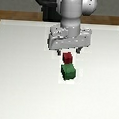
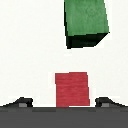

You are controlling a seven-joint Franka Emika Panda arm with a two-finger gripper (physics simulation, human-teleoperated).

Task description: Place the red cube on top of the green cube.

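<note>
A flat white surface (image 1: 19, 78) fills nearly all of the exterior view, plain and matte, with a strip of brown wooden floor (image 1: 12, 15) beyond its far edge. The white robot arm (image 1: 74, 16) hangs above the middle. Its open tool (image 1: 69, 51) is above the small dark red plain cube (image 1: 68, 57), which rests on the surface. The slightly larger plain green cube (image 1: 69, 72) rests on the surface just nearer than the red one, apart from it.

Count on record: red cube (image 1: 67, 57) – one. Green cube (image 1: 69, 72) – one. Cubes total – two. Gripper (image 1: 70, 49) – one. Table (image 1: 20, 68) – one.
</note>
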